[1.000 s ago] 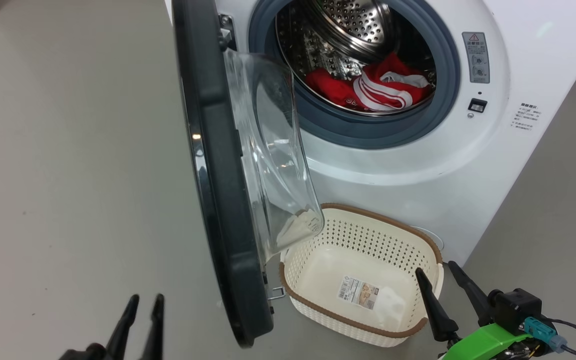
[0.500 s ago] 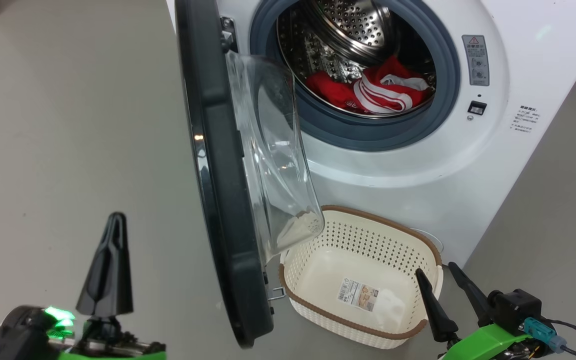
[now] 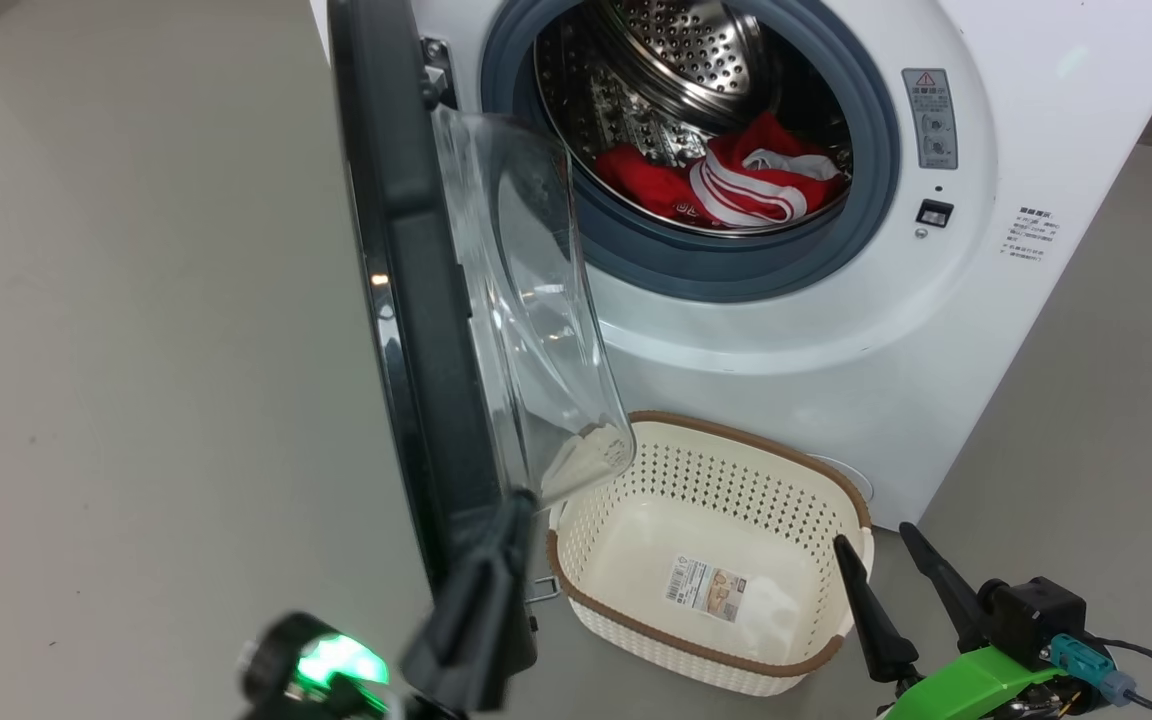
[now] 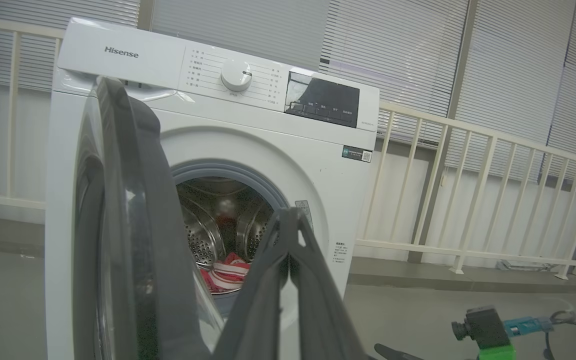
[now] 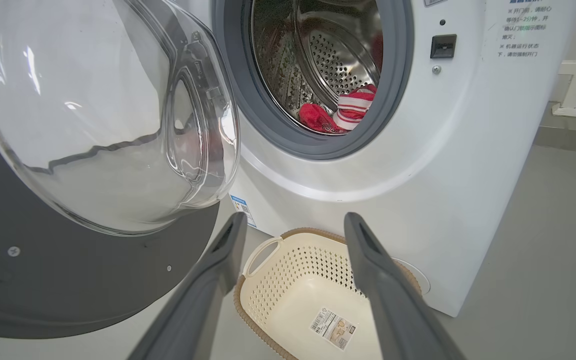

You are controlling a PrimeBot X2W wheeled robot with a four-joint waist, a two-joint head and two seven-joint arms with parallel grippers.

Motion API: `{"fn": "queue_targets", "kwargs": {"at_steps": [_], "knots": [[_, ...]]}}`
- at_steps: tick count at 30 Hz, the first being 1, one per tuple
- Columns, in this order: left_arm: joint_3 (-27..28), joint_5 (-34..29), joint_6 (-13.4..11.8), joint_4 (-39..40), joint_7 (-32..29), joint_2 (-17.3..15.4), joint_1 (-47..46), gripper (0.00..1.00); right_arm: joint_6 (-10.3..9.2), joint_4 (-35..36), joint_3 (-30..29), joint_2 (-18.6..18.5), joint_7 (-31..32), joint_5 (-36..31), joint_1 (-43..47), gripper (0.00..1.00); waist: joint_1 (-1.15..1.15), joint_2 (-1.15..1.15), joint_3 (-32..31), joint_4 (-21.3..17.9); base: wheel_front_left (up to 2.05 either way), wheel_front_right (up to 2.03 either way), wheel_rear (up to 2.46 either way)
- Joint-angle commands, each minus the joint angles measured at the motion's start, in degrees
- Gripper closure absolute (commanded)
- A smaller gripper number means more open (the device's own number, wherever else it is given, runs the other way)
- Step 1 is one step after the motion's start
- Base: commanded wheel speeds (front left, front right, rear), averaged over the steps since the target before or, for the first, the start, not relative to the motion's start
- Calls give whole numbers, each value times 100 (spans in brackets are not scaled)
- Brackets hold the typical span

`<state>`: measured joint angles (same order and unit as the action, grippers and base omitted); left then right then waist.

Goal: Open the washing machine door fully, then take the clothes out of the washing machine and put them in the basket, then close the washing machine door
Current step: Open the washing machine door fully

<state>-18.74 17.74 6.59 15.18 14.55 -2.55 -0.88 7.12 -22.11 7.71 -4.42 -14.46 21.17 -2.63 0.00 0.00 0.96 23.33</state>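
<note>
The white washing machine (image 3: 836, 330) has its door (image 3: 406, 300) swung out edge-on towards me, black rim left, glass bowl right. Red clothes (image 3: 726, 180) with white stripes lie in the steel drum. The cream basket (image 3: 736, 490) stands empty on the floor below the opening. My left gripper (image 3: 516, 505) is shut, its tip at the door's lower inner edge; whether it touches, I cannot tell. In the left wrist view the shut left gripper (image 4: 288, 212) points at the drum, right of the door (image 4: 118, 225). My right gripper (image 3: 873, 535) stands open beside the basket's right end, also seen as the right gripper (image 5: 295, 220) above the basket (image 5: 278, 285).
Grey floor (image 3: 136, 350) spreads wide to the left of the door and to the right of the machine. A white railing (image 4: 468, 190) and blinds stand behind the machine. The basket sits close against the machine's front, partly under the glass bowl (image 5: 103, 115).
My left gripper has closed and swung from the lower left across to the door's lower edge. The head camera has shifted slightly. The right gripper has stayed put.
</note>
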Motion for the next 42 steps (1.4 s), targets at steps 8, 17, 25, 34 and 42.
{"fn": "queue_targets", "kwargs": {"at_steps": [8, 17, 25, 34, 42], "knots": [[-589, 174, 61, -1191, 45, -32, -3, 100, 36, 142, 114, -4, -53, 7, -167, 0, 0, 0, 32, -25, 0, 0, 0], [-352, 497, -62, -1982, 45, -32, -220, 100, 36, 159, 113, 2, -53, -27, -190, 0, 0, 0, 81, -11, 0, 0, 0], [40, 631, -154, -2241, 45, -32, -304, 100, 36, 188, 98, 10, -53, -55, -181, 0, 0, 0, 87, 56, 0, 0, 0], [488, 566, -242, -2306, 45, -32, -234, 100, 36, 191, 120, 26, -53, -100, -187, 0, 0, 0, 117, 175, 0, 0, 0], [1381, 469, -271, -2340, 45, -62, -150, 100, 36, 190, 144, 44, -53, -122, -223, 0, 0, 0, 154, 234, 0, 0, 0]]}}
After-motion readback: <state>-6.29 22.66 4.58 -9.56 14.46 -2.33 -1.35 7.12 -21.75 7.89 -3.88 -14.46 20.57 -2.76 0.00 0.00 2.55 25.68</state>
